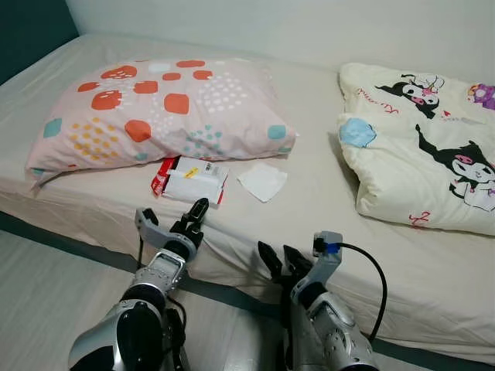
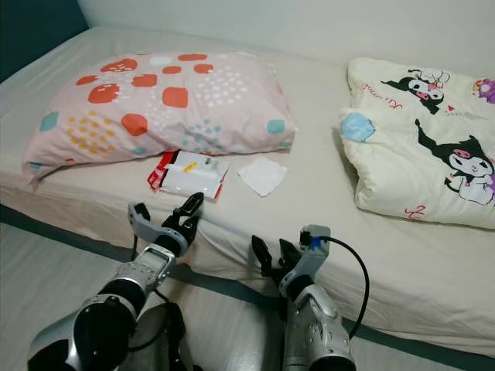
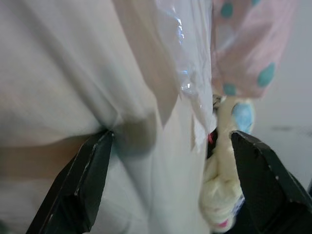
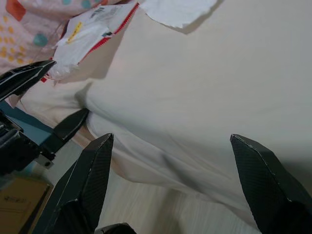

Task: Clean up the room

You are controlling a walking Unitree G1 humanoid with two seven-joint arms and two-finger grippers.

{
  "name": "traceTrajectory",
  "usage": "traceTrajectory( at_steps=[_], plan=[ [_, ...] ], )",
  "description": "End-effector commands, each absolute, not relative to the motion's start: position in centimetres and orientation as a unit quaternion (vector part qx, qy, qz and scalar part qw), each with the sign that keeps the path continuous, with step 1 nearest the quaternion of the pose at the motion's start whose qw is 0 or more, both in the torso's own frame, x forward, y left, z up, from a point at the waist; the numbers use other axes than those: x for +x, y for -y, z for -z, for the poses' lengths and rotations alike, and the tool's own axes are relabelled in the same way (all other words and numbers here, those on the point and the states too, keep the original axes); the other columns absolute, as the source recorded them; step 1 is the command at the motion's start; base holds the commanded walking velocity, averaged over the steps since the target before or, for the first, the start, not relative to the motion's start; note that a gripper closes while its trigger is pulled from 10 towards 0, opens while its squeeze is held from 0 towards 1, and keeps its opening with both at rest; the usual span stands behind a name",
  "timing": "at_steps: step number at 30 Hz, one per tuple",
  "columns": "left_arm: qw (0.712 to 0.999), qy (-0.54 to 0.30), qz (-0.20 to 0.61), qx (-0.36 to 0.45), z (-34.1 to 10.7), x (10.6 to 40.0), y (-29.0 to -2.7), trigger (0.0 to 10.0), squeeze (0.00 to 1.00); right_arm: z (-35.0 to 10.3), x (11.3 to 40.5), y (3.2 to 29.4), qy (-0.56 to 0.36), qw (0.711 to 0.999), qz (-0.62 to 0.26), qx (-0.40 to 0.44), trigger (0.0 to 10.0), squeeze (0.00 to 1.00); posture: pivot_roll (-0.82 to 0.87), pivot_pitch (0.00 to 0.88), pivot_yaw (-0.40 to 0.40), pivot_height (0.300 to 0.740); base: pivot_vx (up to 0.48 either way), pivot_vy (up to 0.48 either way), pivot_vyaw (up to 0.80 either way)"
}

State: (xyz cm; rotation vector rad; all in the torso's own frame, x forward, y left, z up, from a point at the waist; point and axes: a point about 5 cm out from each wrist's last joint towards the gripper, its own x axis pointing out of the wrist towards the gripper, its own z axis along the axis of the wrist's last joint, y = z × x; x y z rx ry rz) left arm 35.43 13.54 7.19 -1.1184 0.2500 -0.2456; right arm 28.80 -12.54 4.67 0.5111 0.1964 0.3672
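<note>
Your left gripper (image 1: 172, 224) hangs spread and empty at the bed (image 1: 325, 201) edge, the glossy wrapper (image 1: 189, 179) just beyond at its 12 o'clock; your right gripper (image 1: 285, 261) waits parted, also empty. Cleanup looks barely begun to you: nothing is lifted. Soft spotted pillow (image 1: 155, 116) sits at 11 o'clock, puffy cartoon quilt (image 1: 433, 154) at 2, thin square tissue (image 1: 262, 181) at 1.

Wide low bed with cream fitted sheet (image 1: 325, 201) lying against plain white wall (image 1: 309, 23), dark teal headboard panel (image 1: 31, 31) standing at its end, pale wood-grain floor (image 1: 46, 294) spreading below, soft light falling evenly.
</note>
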Motion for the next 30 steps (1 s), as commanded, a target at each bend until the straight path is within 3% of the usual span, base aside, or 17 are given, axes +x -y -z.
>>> traceTrajectory(
  at_steps=[1, 5, 11, 12, 13, 14, 15, 16, 17, 23, 24, 25, 27, 28, 30],
  plan=[
    [0.852, -0.135, 0.116, -0.492, -6.6, 35.1, -14.4, 10.0, 1.00, -4.1, 28.2, 12.7, -0.112, 0.945, -0.173, 0.253, 10.0, 0.00, -0.08, 0.317, -0.036, 0.541, 0.000, 0.000, 0.00],
    [0.863, -0.134, 0.141, -0.466, -7.0, 35.0, -16.0, 10.0, 1.00, -4.1, 28.1, 12.4, -0.117, 0.944, -0.174, 0.254, 10.0, 0.00, -0.08, 0.313, -0.036, 0.541, 0.000, 0.000, 0.00],
    [0.833, -0.123, 0.245, -0.481, -8.6, 34.8, -16.9, 10.0, 1.00, -4.2, 28.2, 12.1, -0.120, 0.944, -0.177, 0.253, 10.0, 0.00, -0.07, 0.309, -0.037, 0.541, 0.000, 0.000, 0.00],
    [0.827, -0.126, 0.275, -0.475, -8.8, 34.7, -16.9, 10.0, 0.91, -4.2, 28.2, 12.1, -0.120, 0.943, -0.177, 0.253, 10.0, 0.00, -0.07, 0.309, -0.036, 0.541, 0.000, 0.000, 0.00],
    [0.819, -0.137, 0.302, -0.469, -8.8, 34.4, -16.8, 10.0, 0.64, -4.2, 28.2, 12.2, -0.121, 0.944, -0.177, 0.252, 10.0, 0.00, -0.07, 0.308, -0.037, 0.541, 0.000, 0.000, 0.00],
    [0.819, -0.137, 0.302, -0.469, -8.8, 34.4, -16.8, 10.0, 0.64, -4.2, 28.2, 12.2, -0.121, 0.944, -0.177, 0.252, 10.0, 0.00, -0.07, 0.308, -0.037, 0.541, 0.000, 0.000, 0.00],
    [0.812, -0.146, 0.327, -0.461, -8.7, 34.1, -16.6, 10.0, 0.53, -4.2, 28.2, 12.2, -0.123, 0.944, -0.176, 0.251, 10.0, 0.00, -0.07, 0.307, -0.037, 0.541, 0.000, 0.000, 0.00],
    [0.808, -0.156, 0.345, -0.451, -8.6, 33.8, -16.4, 10.0, 0.53, -4.1, 28.2, 12.3, -0.124, 0.944, -0.174, 0.250, 10.0, 0.00, -0.07, 0.308, -0.037, 0.541, 0.000, 0.000, 0.00],
    [0.802, -0.162, 0.354, -0.452, -8.5, 33.7, -16.3, 10.0, 0.36, -4.1, 28.2, 12.4, -0.125, 0.945, -0.173, 0.250, 10.0, 0.00, -0.07, 0.309, -0.036, 0.541, 0.000, 0.000, 0.00],
    [0.798, -0.167, 0.356, -0.457, -8.3, 33.7, -15.6, 10.0, 0.32, -4.2, 28.2, 12.7, -0.124, 0.945, -0.168, 0.251, 10.0, 0.00, -0.07, 0.309, -0.035, 0.541, 0.000, 0.000, 0.00],
    [0.804, -0.165, 0.339, -0.459, -8.2, 33.9, -15.3, 10.0, 0.25, -4.2, 28.2, 12.7, -0.123, 0.946, -0.166, 0.251, 10.0, 0.00, -0.07, 0.312, -0.034, 0.541, 0.000, 0.000, 0.00],
    [0.809, -0.158, 0.315, -0.470, -8.2, 34.2, -15.0, 10.0, 0.10, -4.3, 28.2, 12.7, -0.122, 0.946, -0.165, 0.252, 10.0, 0.00, -0.07, 0.313, -0.033, 0.541, 0.000, 0.000, 0.00],
    [0.812, -0.154, 0.299, -0.478, -8.2, 34.4, -14.9, 10.0, 0.10, -4.3, 28.2, 12.8, -0.122, 0.946, -0.165, 0.252, 10.0, 0.00, -0.07, 0.313, -0.033, 0.541, 0.000, 0.000, 0.00],
    [0.809, -0.142, 0.284, -0.496, -8.3, 34.6, -14.5, 10.0, 0.00, -4.3, 28.2, 12.8, -0.121, 0.946, -0.164, 0.252, 10.0, 0.00, -0.07, 0.313, -0.036, 0.541, 0.000, 0.000, 0.00],
    [0.802, -0.133, 0.278, -0.512, -8.5, 34.8, -14.0, 10.0, 0.00, -4.4, 28.2, 12.8, -0.121, 0.946, -0.163, 0.252, 10.0, 0.00, -0.07, 0.312, -0.037, 0.541, 0.000, 0.000, 0.00]
  ],
)
